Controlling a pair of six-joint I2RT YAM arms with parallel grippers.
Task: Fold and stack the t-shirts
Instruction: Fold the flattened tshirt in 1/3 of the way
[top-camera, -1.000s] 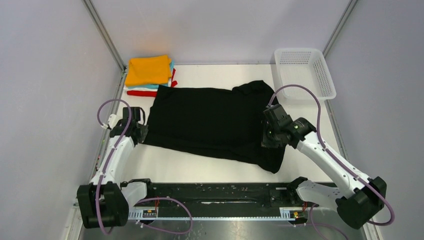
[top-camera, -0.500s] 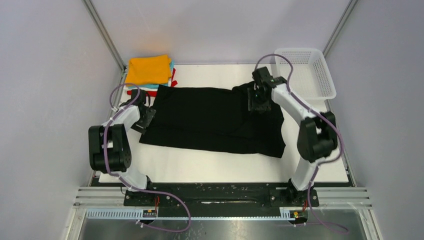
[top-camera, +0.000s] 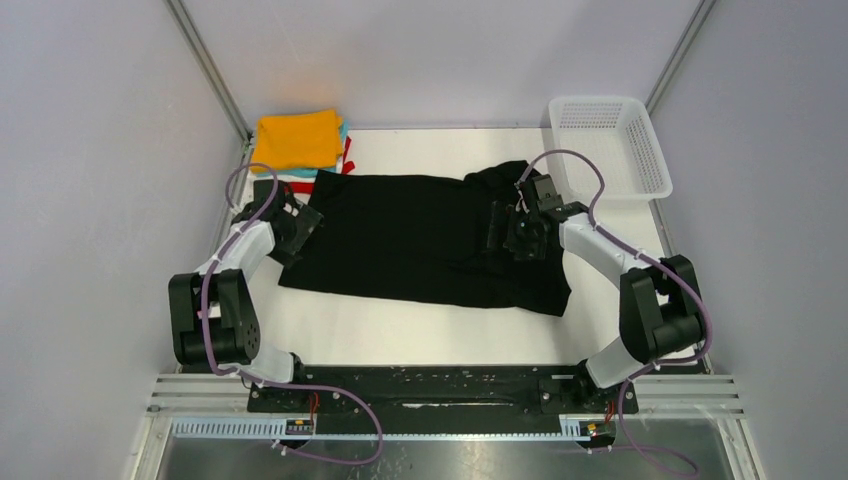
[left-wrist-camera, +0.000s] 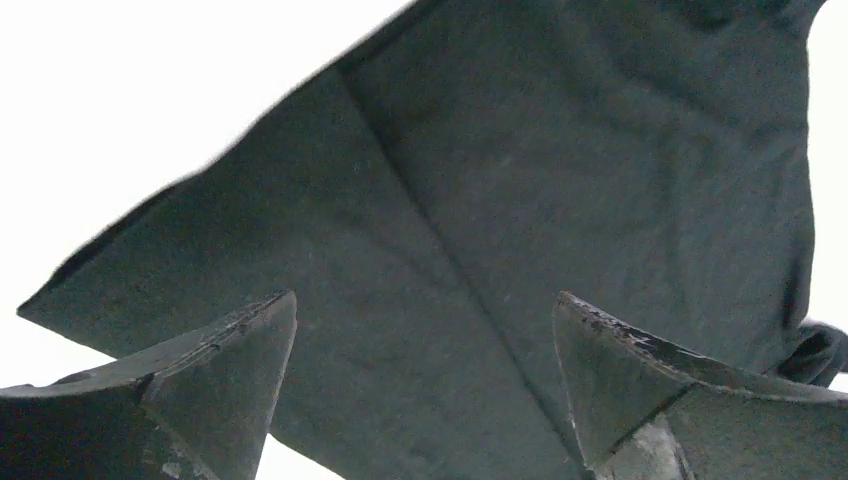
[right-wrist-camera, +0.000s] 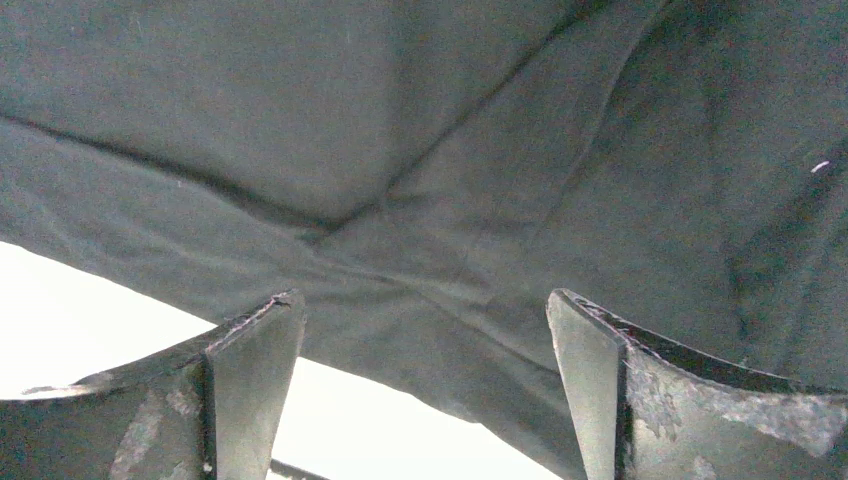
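Observation:
The large black t-shirt (top-camera: 420, 240) lies flat across the middle of the white table, with a diagonal crease (left-wrist-camera: 430, 240) and crossing folds (right-wrist-camera: 330, 225) on it. My left gripper (top-camera: 303, 222) hovers over its left edge, open, with nothing between the fingers (left-wrist-camera: 425, 300). My right gripper (top-camera: 505, 232) hangs over the shirt's right part near the sleeve, also open and empty (right-wrist-camera: 425, 295). A stack of folded t-shirts sits at the far left corner: orange (top-camera: 295, 140) on top, teal (top-camera: 343, 130) and red (top-camera: 285, 186) edges showing beneath.
A white mesh basket (top-camera: 610, 140) stands at the far right corner. Grey walls with metal posts close in the table on three sides. A bare white strip of table (top-camera: 400, 340) runs between the shirt's near edge and the arm bases.
Both grippers went from shut to open and let go of the black shirt. Its near edge was carried away from the bases, so it now lies shorter. The right gripper is now farther from the bases.

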